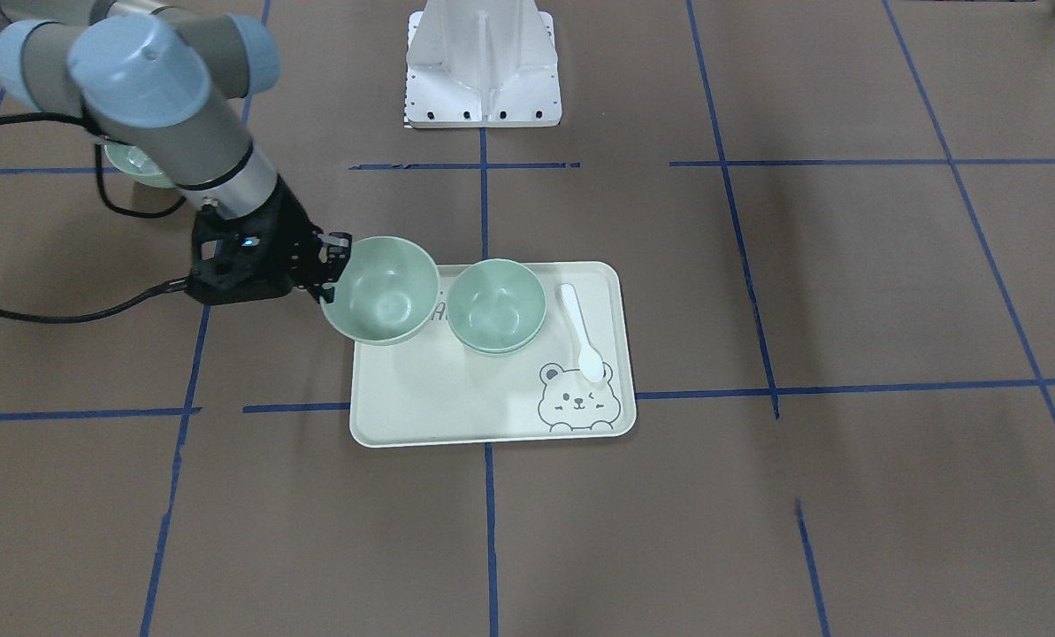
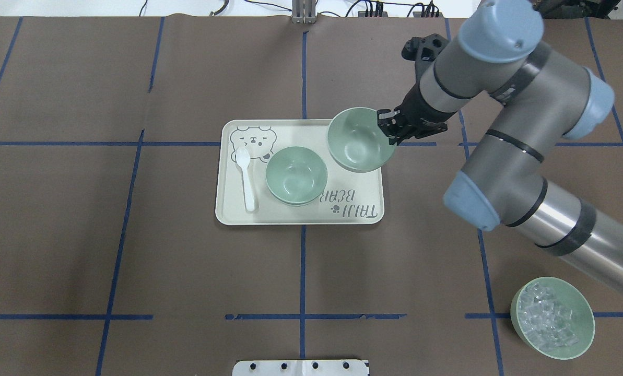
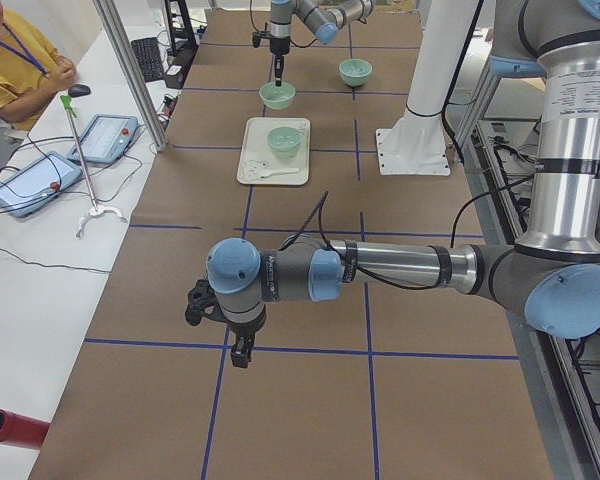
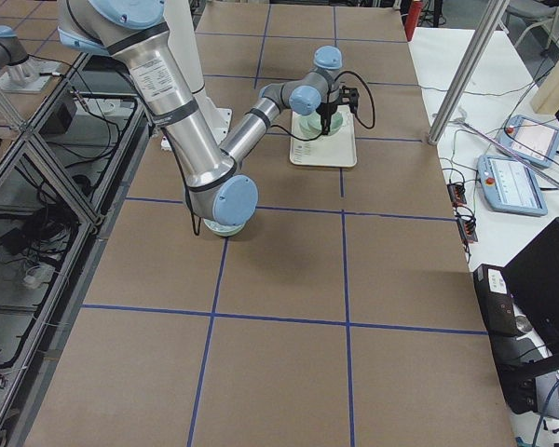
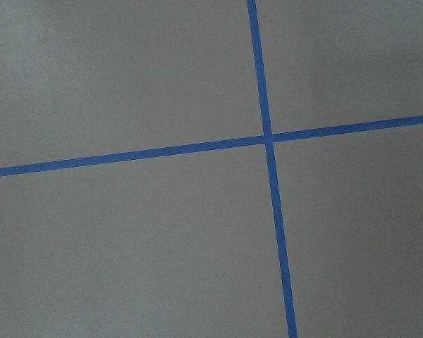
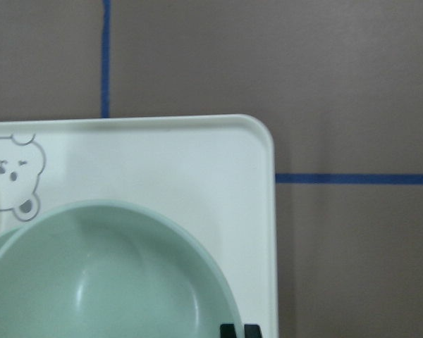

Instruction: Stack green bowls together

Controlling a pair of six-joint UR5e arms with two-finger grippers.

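Where the right arm reaches in from the right of the overhead view, the right end effector (image 2: 392, 128) is clamped on the rim of a pale sage-green round plastic bowl (image 2: 360, 139); the bowl is mouth up, slightly tilted, over the upper right corner of a cream rectangular plastic tray (image 2: 221, 211) printed with a bear face. In the right wrist view the dark fingertips (image 6: 231, 329) sit at the bottom edge against that bowl's rim. A nested pair of the same pale green bowls (image 2: 296, 175) stands near the tray's middle, just beside the held bowl at its lower left; a white plastic spoon (image 2: 247, 178) lies along the tray's left side, its wider end by the bear print. Another green bowl filled with clear ice-like cubes (image 2: 552, 317) rests on the brown paper-covered surface (image 2: 133, 261) in the lower right of the overhead view, well apart from the tray. The left end effector (image 3: 240, 352) shows only in the left side view, low in mid-frame; whether it is open or closed cannot be told.
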